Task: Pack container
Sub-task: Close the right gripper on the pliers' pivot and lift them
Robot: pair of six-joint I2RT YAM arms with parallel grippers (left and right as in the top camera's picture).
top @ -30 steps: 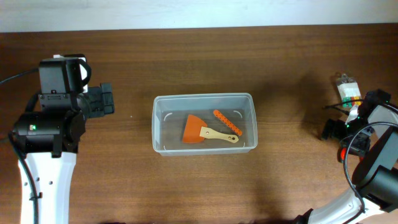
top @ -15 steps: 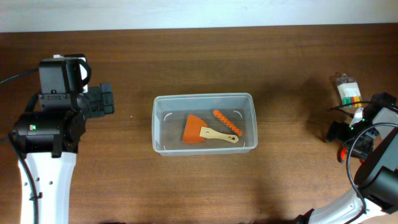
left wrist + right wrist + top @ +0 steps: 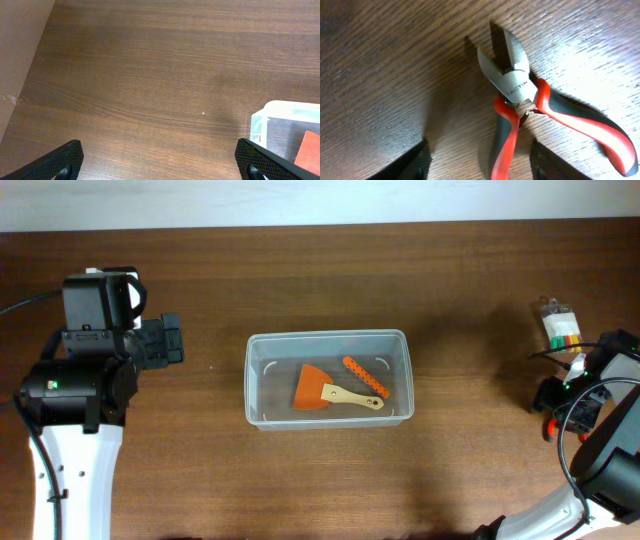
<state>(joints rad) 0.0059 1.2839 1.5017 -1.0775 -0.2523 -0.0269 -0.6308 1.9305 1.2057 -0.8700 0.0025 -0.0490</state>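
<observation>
The right gripper [image 3: 481, 164] hangs spread open over the red-and-black-handled steel cutters [image 3: 517, 87], apparently poised to grasp them; the clear plastic rectangular container [image 3: 325, 334] sits centred on the wooden table [image 3: 470, 300], well apart

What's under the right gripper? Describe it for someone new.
At the table's far right edge, under the right gripper, lie cutters flat on the wood. Unlike the striped clear packet nearby, they have red-and-black handles and short steel blades.
</observation>
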